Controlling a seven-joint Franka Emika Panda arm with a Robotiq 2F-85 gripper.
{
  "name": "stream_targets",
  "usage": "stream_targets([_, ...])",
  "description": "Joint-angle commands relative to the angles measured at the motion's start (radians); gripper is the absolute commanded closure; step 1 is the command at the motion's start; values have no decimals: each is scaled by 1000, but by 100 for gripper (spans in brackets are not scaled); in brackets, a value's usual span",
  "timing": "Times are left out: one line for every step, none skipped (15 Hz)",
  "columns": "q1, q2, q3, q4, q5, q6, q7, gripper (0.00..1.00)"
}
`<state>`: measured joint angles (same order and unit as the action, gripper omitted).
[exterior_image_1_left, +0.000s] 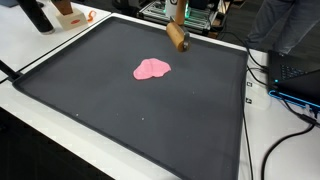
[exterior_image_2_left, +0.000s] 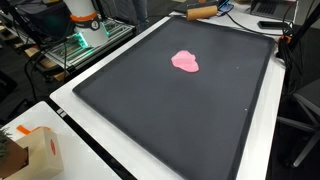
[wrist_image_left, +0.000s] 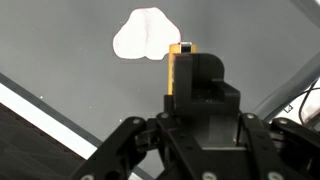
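Wrist view: gripper (wrist_image_left: 195, 62) enters from 6 o'clock, over the black mat (wrist_image_left: 60, 40). The fingertips read as one dark block with an amber strip down its 9 o'clock side. No gap shows between them, and they are pinching the wooden-handled tool. Pink lump (wrist_image_left: 143, 35), washed out to near white here, lies on the mat at 11 o'clock of the fingertips, apart from them. In both exterior views the pink lump (exterior_image_1_left: 152, 68) (exterior_image_2_left: 185, 62) sits flat on the mat (exterior_image_1_left: 120, 110) (exterior_image_2_left: 170, 115), a little toward the far edge from the mat's middle, with nothing touching it. Wooden-handled tool (exterior_image_1_left: 178, 38) is at 1 o'clock of the lump, held in the gripper above the mat. It shows again in an exterior view (exterior_image_2_left: 203, 12), held up in the gripper. The mat rests on a white table (exterior_image_1_left: 40, 55). Cables (exterior_image_1_left: 285, 125) trail at 3 o'clock of the mat. Cardboard box (exterior_image_2_left: 35, 150) stands at 7 o'clock, well apart from the lump.
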<state>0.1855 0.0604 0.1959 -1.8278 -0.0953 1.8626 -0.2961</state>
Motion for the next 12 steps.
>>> stream_targets([1,1,-1,3,0,-3,1,52])
stream_targets([1,1,-1,3,0,-3,1,52])
stream_targets([1,1,-1,3,0,-3,1,52])
stream_targets([1,1,-1,3,0,-3,1,77])
stream_targets([10,13,2,27,-24,-18,92,77])
stream_targets([18,24,5,49,-43,-35,179,77])
stream_targets([27,34,8,65,-57,-38,243,77])
stream_targets([41,50,14,93,-82,-54,326,77])
stream_targets([54,66,19,116,-106,-62,399,77])
stream_targets([70,87,24,150,-131,-88,474,77])
stream_targets([88,106,29,178,-156,-112,548,77])
stream_targets([108,132,33,212,-180,-144,619,77])
